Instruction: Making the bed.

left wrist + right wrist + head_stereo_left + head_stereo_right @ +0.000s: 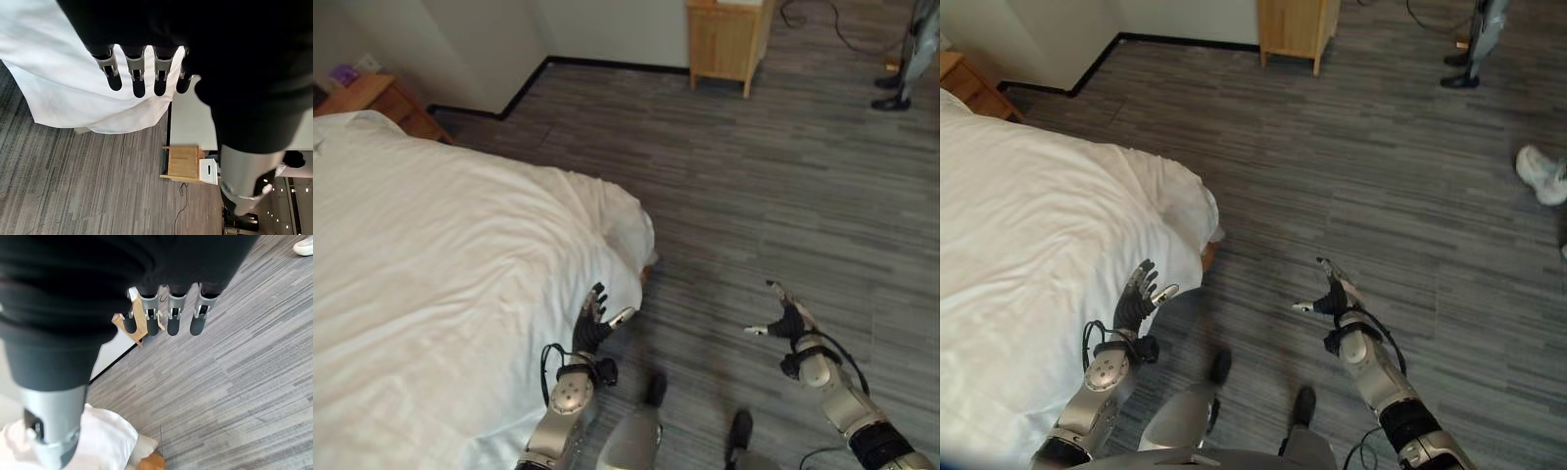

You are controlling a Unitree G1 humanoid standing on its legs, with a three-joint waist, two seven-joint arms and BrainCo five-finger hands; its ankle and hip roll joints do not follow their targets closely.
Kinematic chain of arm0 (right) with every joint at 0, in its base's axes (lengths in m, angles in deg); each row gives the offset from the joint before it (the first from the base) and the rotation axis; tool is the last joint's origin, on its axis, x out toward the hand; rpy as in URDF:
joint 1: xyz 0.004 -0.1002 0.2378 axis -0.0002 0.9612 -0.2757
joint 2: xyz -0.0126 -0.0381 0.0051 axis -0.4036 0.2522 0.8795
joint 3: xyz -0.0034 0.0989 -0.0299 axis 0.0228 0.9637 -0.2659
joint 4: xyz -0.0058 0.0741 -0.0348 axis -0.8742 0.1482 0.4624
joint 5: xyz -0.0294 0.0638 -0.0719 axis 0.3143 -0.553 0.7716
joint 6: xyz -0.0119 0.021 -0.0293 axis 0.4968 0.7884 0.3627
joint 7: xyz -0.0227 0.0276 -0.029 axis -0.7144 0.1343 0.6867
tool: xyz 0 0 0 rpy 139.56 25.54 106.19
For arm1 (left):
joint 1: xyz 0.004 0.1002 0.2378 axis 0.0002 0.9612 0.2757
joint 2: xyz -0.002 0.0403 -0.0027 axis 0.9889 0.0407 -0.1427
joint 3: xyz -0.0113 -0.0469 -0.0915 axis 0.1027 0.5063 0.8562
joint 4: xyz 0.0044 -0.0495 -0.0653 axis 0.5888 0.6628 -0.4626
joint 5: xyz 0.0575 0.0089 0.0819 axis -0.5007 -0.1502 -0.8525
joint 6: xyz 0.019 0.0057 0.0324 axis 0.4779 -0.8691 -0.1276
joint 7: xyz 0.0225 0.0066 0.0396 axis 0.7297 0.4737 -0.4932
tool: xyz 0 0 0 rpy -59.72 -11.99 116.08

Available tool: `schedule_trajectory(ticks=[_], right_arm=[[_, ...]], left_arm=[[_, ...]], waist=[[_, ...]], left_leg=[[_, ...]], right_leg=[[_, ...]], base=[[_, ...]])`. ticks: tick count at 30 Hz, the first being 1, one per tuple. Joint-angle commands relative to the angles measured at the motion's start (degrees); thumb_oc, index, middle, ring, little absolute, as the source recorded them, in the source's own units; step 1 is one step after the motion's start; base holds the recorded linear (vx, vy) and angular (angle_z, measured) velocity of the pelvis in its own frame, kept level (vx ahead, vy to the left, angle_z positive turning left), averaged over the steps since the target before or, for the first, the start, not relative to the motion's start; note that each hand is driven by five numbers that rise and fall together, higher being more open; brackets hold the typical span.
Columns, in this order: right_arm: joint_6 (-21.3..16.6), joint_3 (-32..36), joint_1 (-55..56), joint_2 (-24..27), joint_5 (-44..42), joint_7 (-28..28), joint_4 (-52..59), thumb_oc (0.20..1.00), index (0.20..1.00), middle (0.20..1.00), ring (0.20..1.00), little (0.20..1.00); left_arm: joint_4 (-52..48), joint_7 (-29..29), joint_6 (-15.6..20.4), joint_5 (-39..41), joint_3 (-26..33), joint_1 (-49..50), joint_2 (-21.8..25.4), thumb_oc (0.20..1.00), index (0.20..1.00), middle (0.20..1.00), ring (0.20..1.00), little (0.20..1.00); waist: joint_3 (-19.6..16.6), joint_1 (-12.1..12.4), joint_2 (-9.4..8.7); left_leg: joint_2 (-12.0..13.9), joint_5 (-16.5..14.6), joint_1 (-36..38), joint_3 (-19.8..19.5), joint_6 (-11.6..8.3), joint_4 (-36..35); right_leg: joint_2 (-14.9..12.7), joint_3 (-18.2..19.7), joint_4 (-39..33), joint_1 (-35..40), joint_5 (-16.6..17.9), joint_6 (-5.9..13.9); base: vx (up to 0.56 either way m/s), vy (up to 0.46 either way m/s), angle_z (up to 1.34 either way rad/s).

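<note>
A white duvet (440, 264) covers the bed on the left and hangs over its foot corner (628, 230) toward the floor. My left hand (594, 323) is raised beside the draped edge near that corner, fingers (136, 78) straight, holding nothing. Out over the grey floor to the right, my right hand (787, 318) is open too, fingers (172, 318) spread and thumb out, well apart from the bedding. A bit of the wooden bed frame (152, 462) peeks from under the duvet corner.
A wooden nightstand (384, 98) stands at the bed's far side by the wall. A small wooden cabinet (727, 39) stands against the far wall. A person's shoes (893, 98) are at the upper right, and another person in white shoes stands on the floor.
</note>
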Motion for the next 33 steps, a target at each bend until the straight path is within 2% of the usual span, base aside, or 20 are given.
schedule_trajectory(ticks=[1,7,8,9,10,11,12,13,14,16,18,20,21,22,23,25,27,29,31,33], right_arm=[[-3.19,-1.46,-3.45,-0.10,1.37,2.28,4.83,1.000,1.000,1.000,1.000,1.000],[-3.38,-0.09,-3.49,-1.49,1.64,2.99,6.39,1.000,1.000,1.000,1.000,1.000],[-3.38,0.92,-2.42,-2.27,0.98,3.10,7.35,1.000,1.000,1.000,1.000,1.000],[-3.37,0.93,-2.41,-2.27,0.98,3.10,7.36,1.000,1.000,1.000,1.000,1.000],[-3.32,1.95,-0.93,-3.30,-0.42,3.02,8.42,1.000,1.000,1.000,1.000,1.000],[-3.30,1.96,-0.94,-3.27,-0.42,3.01,8.44,1.000,1.000,1.000,1.000,1.000],[-3.38,2.70,-0.08,-3.87,-1.66,2.92,9.26,1.000,1.000,1.000,1.000,1.000],[-3.35,2.70,-0.06,-3.83,-1.67,2.89,9.32,1.000,1.000,1.000,1.000,1.000],[-4.48,10.10,4.02,-0.35,-5.42,0.46,22.32,1.000,1.000,1.000,1.000,1.000],[-4.91,9.96,5.70,-2.04,-7.05,-0.31,26.99,1.000,1.000,1.000,1.000,1.000],[-5.56,9.88,7.77,-2.60,-8.10,-1.36,27.01,1.000,1.000,1.000,1.000,1.000],[-5.22,9.93,8.05,-3.07,-9.39,-1.39,24.85,1.000,1.000,1.000,1.000,1.000],[-5.27,9.84,8.02,-3.11,-9.41,-1.36,24.74,1.000,1.000,1.000,1.000,1.000],[-5.25,9.50,8.11,-3.78,-9.40,-1.15,23.21,1.000,1.000,1.000,1.000,1.000],[-4.98,9.07,8.36,-4.71,-9.72,-1.50,22.83,1.000,1.000,1.000,1.000,1.000],[-5.38,8.68,8.55,-5.14,-10.11,-1.40,22.21,1.000,1.000,1.000,1.000,1.000],[-5.44,7.78,7.68,-4.80,-10.39,-1.35,21.48,1.000,1.000,1.000,1.000,1.000],[-5.29,6.72,5.98,-4.25,-10.67,-0.96,21.26,1.000,1.000,1.000,1.000,1.000],[-5.35,6.51,4.01,-3.46,-11.35,-0.52,20.07,1.000,1.000,1.000,1.000,1.000],[-4.64,6.29,1.99,-2.75,-11.32,-0.49,18.52,1.000,1.000,1.000,1.000,1.000]], left_arm=[[-4.05,-1.59,4.18,2.74,0.69,-0.71,0.91,1.000,1.000,1.000,1.000,1.000],[-5.46,-2.27,4.34,3.21,2.07,-0.71,2.22,1.000,1.000,1.000,1.000,1.000],[-6.18,-2.45,3.66,2.51,2.02,-0.79,3.32,1.000,1.000,1.000,1.000,1.000],[-6.19,-2.45,3.66,2.51,2.01,-0.78,3.32,1.000,1.000,1.000,1.000,1.000],[-7.40,-3.35,2.83,1.81,2.49,-0.96,4.36,1.000,1.000,1.000,1.000,1.000],[-7.42,-3.36,2.82,1.81,2.50,-0.97,4.34,1.000,1.000,1.000,1.000,1.000],[-7.88,-3.80,2.39,1.09,3.04,-1.53,5.36,1.000,1.000,1.000,1.000,1.000],[-7.88,-3.81,2.38,1.07,3.05,-1.53,5.32,1.000,1.000,1.000,1.000,1.000],[-9.93,-4.19,2.21,0.16,5.78,-1.71,6.49,1.000,1.000,1.000,1.000,1.000],[-11.21,-5.10,1.53,-0.80,5.86,-3.06,7.78,1.000,1.000,1.000,1.000,1.000],[-11.80,-4.68,1.80,-0.45,6.16,-2.59,7.81,1.000,1.000,1.000,1.000,1.000],[-11.82,-3.78,1.59,-0.46,6.39,-1.56,7.83,1.000,1.000,1.000,1.000,1.000],[-11.83,-3.76,1.59,-0.46,6.43,-1.48,7.87,1.000,1.000,1.000,1.000,1.000],[-11.19,-3.24,1.36,-0.98,6.54,-1.13,8.09,1.000,1.000,1.000,1.000,1.000],[-10.21,-2.76,1.10,-0.64,6.34,-1.55,8.05,1.000,1.000,1.000,1.000,1.000],[-9.74,-2.45,0.85,-0.71,6.08,-1.61,8.05,1.000,1.000,1.000,1.000,1.000],[-9.74,-2.24,0.77,0.11,6.43,-1.39,8.32,1.000,1.000,1.000,1.000,1.000],[-10.77,-1.70,0.81,1.00,6.71,-1.88,8.92,1.000,1.000,1.000,1.000,1.000],[-11.69,-1.09,0.77,0.59,6.64,-2.00,9.71,1.000,1.000,1.000,1.000,1.000],[-11.41,-1.65,0.66,1.50,6.78,-2.99,9.32,1.000,1.000,1.000,1.000,1.000]], waist=[[-1.40,3.37,0.44],[-2.73,5.15,-1.56],[-2.94,4.59,-2.33],[-2.98,4.62,-2.33],[-2.16,2.22,-2.73],[-2.33,2.29,-2.61],[-1.87,-0.12,-0.89],[-1.87,-0.11,-0.97],[-1.44,-2.83,-1.25],[-0.59,-4.35,-1.64],[-0.76,-6.30,-2.96],[-1.36,-7.25,-4.29],[-1.43,-7.35,-4.10],[-1.98,-7.57,-5.35],[-3.03,-6.89,-6.75],[-3.64,-6.18,-7.01],[-3.74,-5.04,-7.60],[-1.18,-2.59,-9.13],[0.75,-0.42,-10.62],[1.62,1.36,-10.15]], left_leg=[[-3.14,4.22,-3.02,3.93,2.08,0.61],[-3.82,4.72,-3.05,1.66,3.40,0.01],[-3.46,3.96,-0.30,1.70,4.56,-0.71],[-3.44,3.97,-0.35,1.72,4.56,-0.72],[-3.41,3.42,3.29,0.07,6.51,-1.64],[-3.27,3.56,3.04,0.09,6.49,-1.65],[-1.12,3.40,6.21,-2.23,7.19,-3.38],[-1.21,3.36,6.10,-2.18,7.16,-3.33],[0.92,2.69,8.80,-2.68,6.79,-4.58],[2.13,1.93,9.79,-3.27,6.14,-4.58],[2.66,-0.77,11.81,-3.70,4.56,-4.58],[2.83,-2.44,13.32,-4.03,3.41,-4.58],[3.14,-2.68,13.46,-4.14,3.34,-4.58],[4.07,-5.18,15.63,-4.50,2.60,-4.58],[6.20,-7.14,17.75,-5.45,1.98,-4.58],[8.23,-6.67,18.95,-5.72,1.31,-2.89],[9.86,-4.06,14.97,-3.63,-0.34,10.34],[7.29,1.77,4.82,-3.69,2.33,26.05],[5.49,0.22,-3.28,-2.56,4.84,38.36],[4.49,-3.84,-8.82,-1.48,5.29,39.25]], right_leg=[[3.23,-3.14,0.79,6.04,-8.25,1.61],[2.20,0.21,4.03,9.90,-10.96,2.79],[1.11,-0.24,12.82,8.48,-9.96,4.03],[1.12,-0.21,12.85,8.41,-9.96,4.02],[-0.04,1.44,27.47,2.81,-1.97,6.69],[0.10,1.50,27.46,2.53,-1.78,6.69],[2.05,3.60,38.05,-3.28,0.78,6.40],[1.95,3.68,38.57,-3.61,0.55,6.39],[2.67,2.76,40.95,-8.28,-0.70,5.41],[4.33,-0.01,36.94,-12.84,-3.61,4.01],[5.50,-3.38,24.93,-14.08,-5.79,3.13],[5.54,-6.61,11.92,-14.36,-3.39,3.76],[5.93,-6.81,10.91,-13.73,-3.00,3.69],[6.62,-7.90,4.16,-15.18,0.05,4.32],[7.38,-6.19,1.21,-12.87,1.12,3.13],[8.38,-5.12,1.38,-11.26,1.34,2.41],[8.55,-5.39,1.58,-7.47,0.83,1.56],[7.45,-4.32,1.27,-4.37,0.48,-0.18],[6.73,-2.38,0.87,-2.48,-0.49,-0.95],[6.32,-0.94,0.79,-0.97,-2.08,-0.43]], base=[[0.21,0.080,-0.74],[0.37,0.121,-0.58],[0.25,0.058,-0.09],[0.49,0.135,-0.11],[0.24,0.081,-0.04],[0.45,0.169,0.01],[0.20,0.088,0.11],[0.44,0.104,0.15],[0.33,0.001,0.20],[0.38,-0.047,0.16],[0.45,-0.144,-0.13],[0.43,-0.132,0.07],[0.53,-0.159,0.24],[0.67,-0.225,0.24],[0.66,-0.222,0.15],[0.44,-0.190,0.39],[0.45,-0.204,0.54],[0.22,-0.127,0.15],[0.17,-0.051,-0.40],[0.26,0.087,-0.42]])
